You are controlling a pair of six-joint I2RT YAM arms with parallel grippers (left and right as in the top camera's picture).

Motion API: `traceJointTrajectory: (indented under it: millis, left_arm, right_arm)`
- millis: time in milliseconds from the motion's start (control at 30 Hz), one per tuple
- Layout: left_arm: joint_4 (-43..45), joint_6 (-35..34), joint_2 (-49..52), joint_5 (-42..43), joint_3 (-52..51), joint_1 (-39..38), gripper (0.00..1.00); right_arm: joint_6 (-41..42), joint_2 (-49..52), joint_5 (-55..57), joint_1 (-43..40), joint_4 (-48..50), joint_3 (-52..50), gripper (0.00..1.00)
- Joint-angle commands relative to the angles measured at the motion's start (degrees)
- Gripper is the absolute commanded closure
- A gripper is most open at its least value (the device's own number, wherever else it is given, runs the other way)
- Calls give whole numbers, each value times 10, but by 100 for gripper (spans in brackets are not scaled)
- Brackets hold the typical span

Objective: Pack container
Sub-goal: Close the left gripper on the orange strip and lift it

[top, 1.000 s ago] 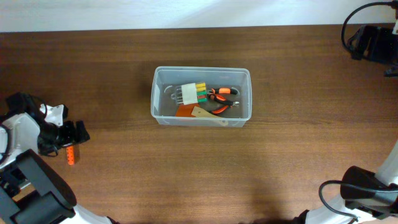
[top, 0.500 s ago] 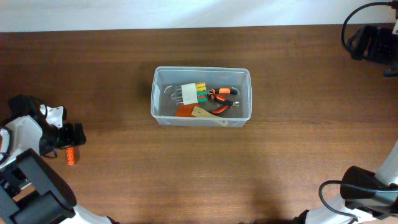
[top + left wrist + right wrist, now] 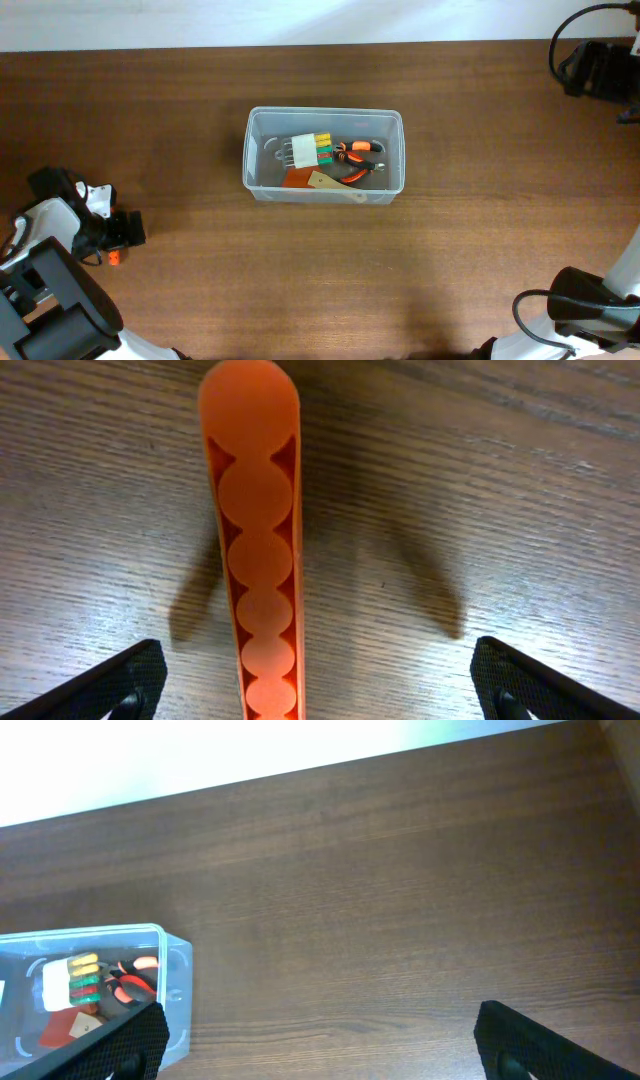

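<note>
The clear plastic container [image 3: 325, 111] stands at the table's middle and holds a white, yellow and green piece [image 3: 310, 149], orange-handled pliers [image 3: 357, 160] and a tan and orange piece [image 3: 318, 182]. It also shows at the lower left of the right wrist view [image 3: 150, 932]. My left gripper [image 3: 121, 233] is open at the table's left, low over a long orange tool [image 3: 115, 259]. In the left wrist view the orange tool [image 3: 255, 560] lies on the wood between the spread fingers [image 3: 125, 680], untouched. My right gripper [image 3: 320, 1025] is open and empty over bare wood, right of the container.
Dark equipment with a cable [image 3: 595, 65] sits at the back right corner. The table's far edge meets a white wall [image 3: 250, 750]. The right arm's base [image 3: 585, 300] is at the front right.
My left gripper has moved toward the table's front and now covers most of the orange tool. The container and its contents have not moved.
</note>
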Motion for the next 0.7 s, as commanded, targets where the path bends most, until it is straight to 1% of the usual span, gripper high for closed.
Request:
traceJointTrajectory:
  millis: [0,400,633,667]
  left_arm:
    - [6,0,-3,-11,-9,0,1]
    - [21,0,-2,-6,-20,0,1]
    - [25,0,17,-4,-24,0,0]
    - [24,0,21,-4,-24,0,1]
  right_arm:
    - [0,2,-9,-2,-1,-2,1]
    - [0,2,-9,-2,-1,-2,1]
    - [0,2,-9,-2,-4,-3,2]
    - [0,2,-9,-2,-4,-3,1]
